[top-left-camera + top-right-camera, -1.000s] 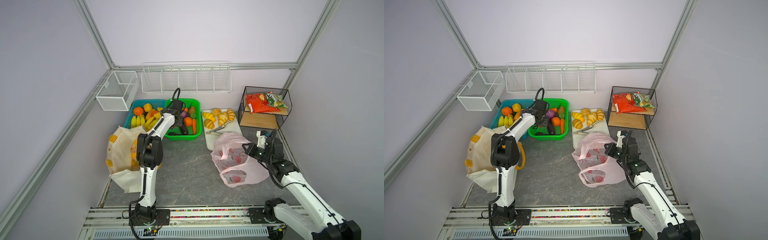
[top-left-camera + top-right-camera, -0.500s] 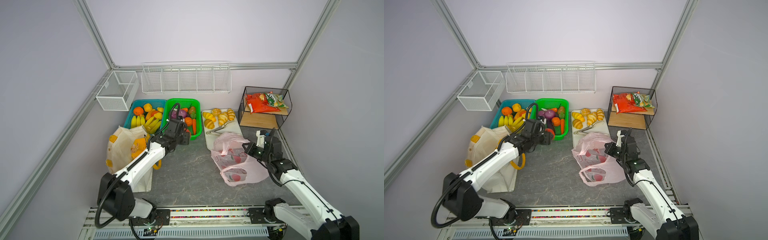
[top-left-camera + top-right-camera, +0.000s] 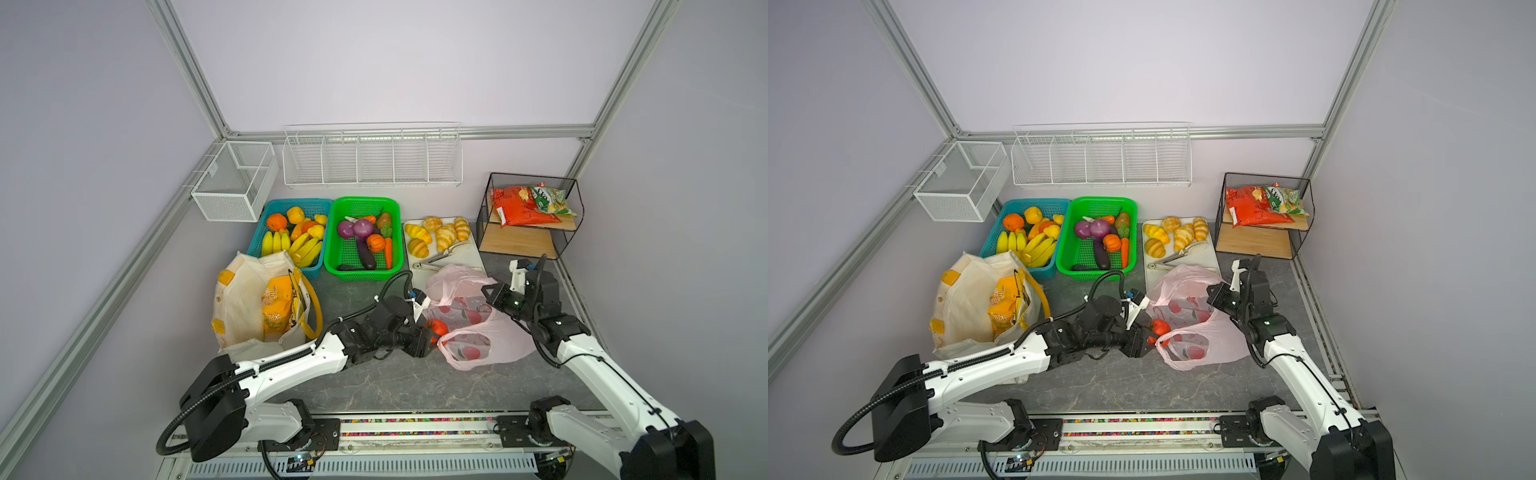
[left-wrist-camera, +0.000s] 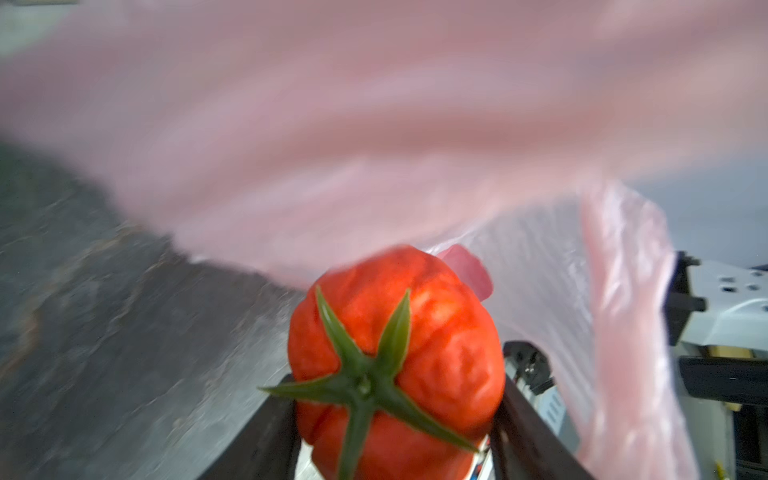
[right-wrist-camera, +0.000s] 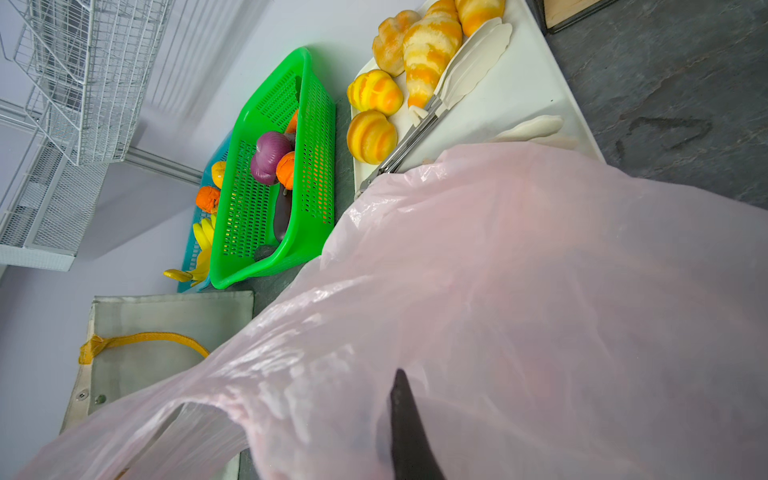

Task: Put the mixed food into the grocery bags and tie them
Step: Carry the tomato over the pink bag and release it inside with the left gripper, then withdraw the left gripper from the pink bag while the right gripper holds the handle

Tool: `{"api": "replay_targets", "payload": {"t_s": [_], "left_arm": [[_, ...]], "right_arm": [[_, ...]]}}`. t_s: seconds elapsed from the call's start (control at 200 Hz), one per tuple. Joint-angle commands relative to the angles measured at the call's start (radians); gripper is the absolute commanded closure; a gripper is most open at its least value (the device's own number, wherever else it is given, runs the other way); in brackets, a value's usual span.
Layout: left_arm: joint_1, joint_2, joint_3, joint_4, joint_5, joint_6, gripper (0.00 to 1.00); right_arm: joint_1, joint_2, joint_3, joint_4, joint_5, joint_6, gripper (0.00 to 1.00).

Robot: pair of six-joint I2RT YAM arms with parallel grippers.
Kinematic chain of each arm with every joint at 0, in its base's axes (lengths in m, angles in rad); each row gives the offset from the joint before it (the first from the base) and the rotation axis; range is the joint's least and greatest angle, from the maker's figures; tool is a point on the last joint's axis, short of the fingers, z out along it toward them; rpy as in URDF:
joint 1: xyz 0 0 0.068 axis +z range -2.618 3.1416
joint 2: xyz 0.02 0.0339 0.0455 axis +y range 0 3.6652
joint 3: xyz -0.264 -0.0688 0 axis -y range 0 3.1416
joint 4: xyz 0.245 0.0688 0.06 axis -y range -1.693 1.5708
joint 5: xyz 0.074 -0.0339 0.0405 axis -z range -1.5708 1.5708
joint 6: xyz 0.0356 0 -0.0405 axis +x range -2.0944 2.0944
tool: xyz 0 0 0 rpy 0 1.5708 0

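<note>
Red toy tomato (image 4: 415,353) is sitting clamped in left gripper (image 3: 431,334) at thin pink plastic bag (image 3: 478,347) mouth, right gripper (image 3: 491,293) pinching rim; release deeper.

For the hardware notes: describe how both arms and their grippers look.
Both match: the left arm and right arm have white links and black joint housings. The left gripper and right gripper are black with flat dark fingers. A black ribbed hose loops at the left base; thin black cables run along the links.
</note>
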Motion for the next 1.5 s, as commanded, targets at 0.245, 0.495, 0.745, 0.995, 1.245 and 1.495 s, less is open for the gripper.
{"api": "replay_targets", "payload": {"t_s": [0.245, 0.495, 0.745, 0.995, 1.245, 1.495], "left_arm": [[0.001, 0.298, 0.133, 0.261, -0.174, -0.095, 0.47], [0.001, 0.411, 0.141, 0.363, -0.156, -0.159, 0.27], [0.001, 0.350, 0.103, 0.326, -0.151, -0.113, 0.19], [0.002, 0.225, 0.059, 0.201, -0.101, -0.034, 0.16], [0.007, 0.056, -0.066, 0.067, -0.040, 0.001, 0.24], [0.013, 0.024, -0.236, 0.248, -0.159, -0.201, 0.23]], "right_arm": [[0.023, -0.025, 0.029, 0.010, -0.104, 0.032, 0.94], [0.049, -0.037, -0.018, 0.051, -0.081, 0.082, 0.94], [0.049, -0.038, -0.025, 0.030, -0.044, 0.056, 0.94], [0.035, -0.037, -0.025, 0.009, -0.021, 0.042, 0.94], [0.013, -0.044, -0.023, 0.002, 0.000, 0.030, 0.94], [0.014, -0.032, -0.028, 0.017, -0.002, 0.034, 0.94]]}}
